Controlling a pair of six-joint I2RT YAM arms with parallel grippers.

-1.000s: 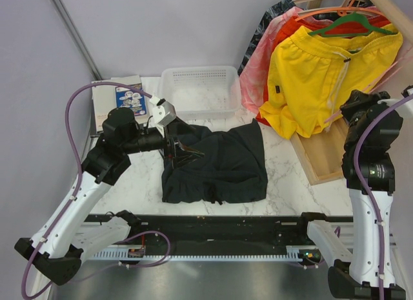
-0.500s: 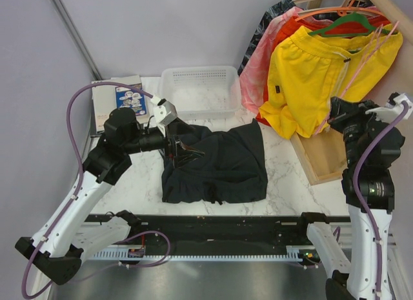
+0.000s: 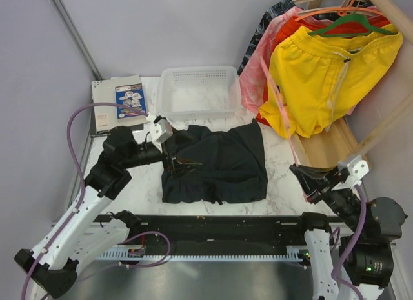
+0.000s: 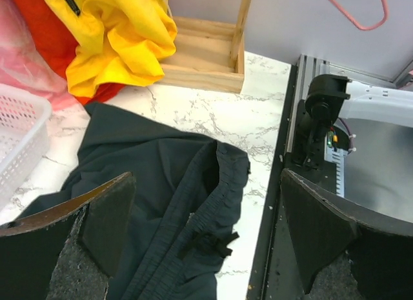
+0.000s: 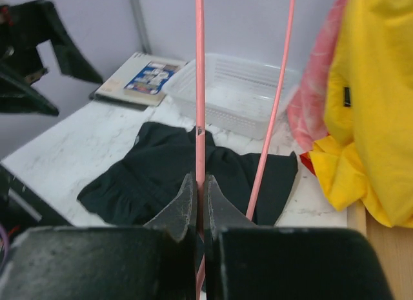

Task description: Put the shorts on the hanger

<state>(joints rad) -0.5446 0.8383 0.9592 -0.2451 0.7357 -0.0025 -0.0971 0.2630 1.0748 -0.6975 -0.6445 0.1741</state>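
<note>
The dark shorts (image 3: 222,163) lie flat on the marble table, waistband and drawstring knot (image 4: 210,242) toward the near edge. My left gripper (image 3: 178,159) hovers over their left part, open, its fingers (image 4: 103,216) spread wide above the fabric (image 4: 155,197) and holding nothing. My right gripper (image 3: 304,179) is well above the right side of the table, shut on a rod of the pale-pink hanger (image 5: 199,87). A second rod slants up to the right of the jaws. In the top view the hanger (image 3: 288,137) shows as a thin blurred line; its rounded end corner appears in the left wrist view.
A white basket (image 3: 200,90) stands behind the shorts, a box with a booklet (image 3: 119,100) at the back left. Yellow shorts (image 3: 329,74) on a green hanger and red and pink garments hang at the back right over a wooden frame (image 3: 329,151).
My right arm has swung from the clothes rack to above the right side of the table, bringing the pink hanger with it. The left gripper has shifted slightly toward the near side, still open.
</note>
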